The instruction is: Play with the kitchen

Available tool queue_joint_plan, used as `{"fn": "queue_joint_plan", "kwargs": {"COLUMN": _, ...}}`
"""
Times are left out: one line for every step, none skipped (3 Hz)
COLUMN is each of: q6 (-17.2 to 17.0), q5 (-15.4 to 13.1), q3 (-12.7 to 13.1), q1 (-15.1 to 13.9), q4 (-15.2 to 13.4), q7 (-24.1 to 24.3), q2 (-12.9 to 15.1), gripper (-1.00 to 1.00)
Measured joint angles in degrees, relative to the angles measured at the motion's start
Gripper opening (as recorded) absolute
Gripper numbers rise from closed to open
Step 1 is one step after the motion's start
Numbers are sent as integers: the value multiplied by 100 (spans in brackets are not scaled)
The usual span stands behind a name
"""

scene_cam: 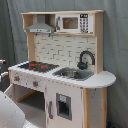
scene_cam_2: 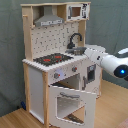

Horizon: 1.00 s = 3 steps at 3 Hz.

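In the second exterior view the nearest thing is the oven door [scene_cam_2: 71, 104], swung out sideways and open at the front of the kitchen [scene_cam_2: 55, 65], its window framed in white above the wooden floor [scene_cam_2: 15, 120]. Just behind and above it sit the knobs [scene_cam_2: 56, 75] on the white front panel, and over them the black-red stovetop [scene_cam_2: 51, 59]. The robot arm [scene_cam_2: 107, 61] reaches in from the second exterior view's right, its white links ending beside the rounded end of the kitchen's bench; the gripper is hidden there, and whether it is open or holds anything cannot be told. Farther back stand the black faucet [scene_cam_2: 74, 40], the dotted backboard, the grey hood [scene_cam_2: 48, 20] and the microwave [scene_cam_2: 76, 11] on the top shelf.

In the first exterior view a white part of the arm [scene_cam: 10, 112] fills the near lower left corner. Behind it the kitchen [scene_cam: 65, 65] stands in front of a grey curtain [scene_cam: 116, 45], with the stovetop [scene_cam: 37, 65] at the first exterior view's left, the sink [scene_cam: 70, 73] and faucet [scene_cam: 85, 59] to its right, and the rounded bench end [scene_cam: 102, 80] beyond. A narrow cabinet door with a dark window [scene_cam: 63, 106] faces forward below. At the top are the hood [scene_cam: 41, 25] and microwave [scene_cam: 72, 22].
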Motion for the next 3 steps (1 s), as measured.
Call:
{"fn": "queue_joint_plan", "kwargs": {"q6": -1, "q5": -577, "q3": 191, "q1": -92, "q4": 0, "q7": -3, "q2": -68, "gripper": 100}}
{"fn": "queue_joint_plan", "kwargs": {"q6": 28, "q5": -1100, "q3": 396, "q1": -212, "q4": 0, "q7": 5, "q2": -77, "gripper": 100}}
{"fn": "queue_joint_plan", "kwargs": {"q6": 173, "q5": -1701, "q3": 654, "q1": -384, "q4": 1, "q7": 16, "q2": -77, "gripper": 100}}
